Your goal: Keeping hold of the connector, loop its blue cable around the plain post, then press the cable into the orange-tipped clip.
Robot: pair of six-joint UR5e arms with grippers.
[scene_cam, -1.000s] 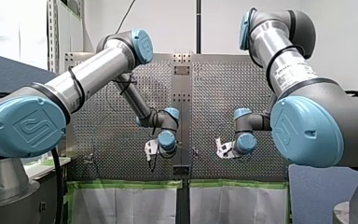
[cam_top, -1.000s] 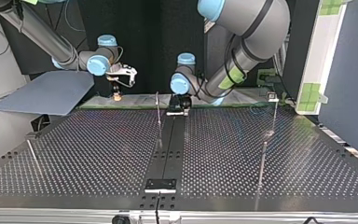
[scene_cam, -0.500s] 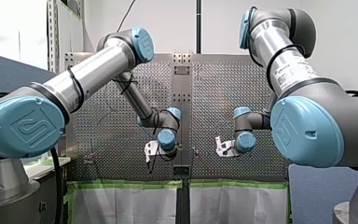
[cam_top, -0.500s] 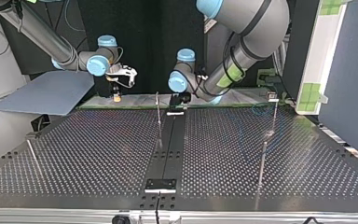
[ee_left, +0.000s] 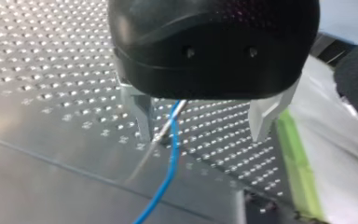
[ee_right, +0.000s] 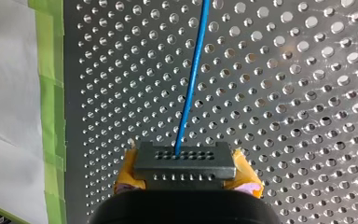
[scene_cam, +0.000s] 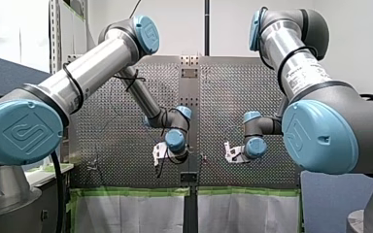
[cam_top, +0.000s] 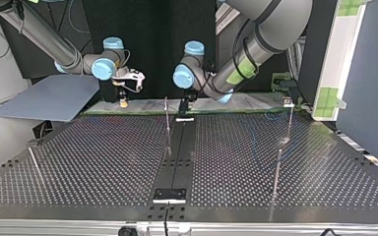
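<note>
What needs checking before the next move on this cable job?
1. Grip on connector by right gripper: ok, clamped between yellow pads.
2. Run of cable out of the connector: ok, straight, no kink.
3. State of left gripper: ok, open.
4. Place of cable at left gripper: ok, between its fingers, beside the post.
5. Loop of cable around post: cannot tell.
6. Seat of cable in clip: cannot tell; no view shows the clip clearly.
</note>
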